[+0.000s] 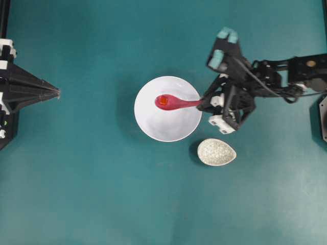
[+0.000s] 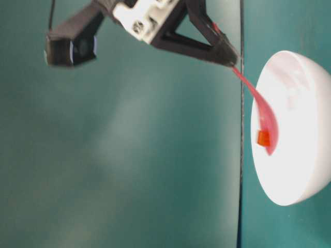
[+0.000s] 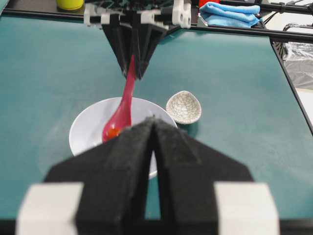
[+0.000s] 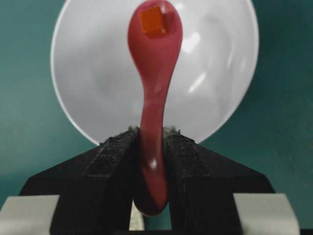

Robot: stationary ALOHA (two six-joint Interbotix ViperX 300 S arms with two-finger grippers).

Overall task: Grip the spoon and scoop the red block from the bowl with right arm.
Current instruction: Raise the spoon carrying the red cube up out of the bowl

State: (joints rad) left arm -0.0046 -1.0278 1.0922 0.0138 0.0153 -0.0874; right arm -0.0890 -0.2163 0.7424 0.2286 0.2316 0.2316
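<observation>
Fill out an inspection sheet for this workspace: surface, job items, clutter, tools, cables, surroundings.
Surface: teal table, bare where visible.
Job's things: pink spoon held over the white bowl; red block sits in the spoon's scoop.
Clutter: small grey crackle dish on the table beside the bowl, apart from it.
Tools: right tool shut on the spoon's handle; left tool shut, empty, well clear of the bowl.
Cables: black wiring along the right arm.
Surroundings: blue cloth and a yellow object past the table's far edge.
</observation>
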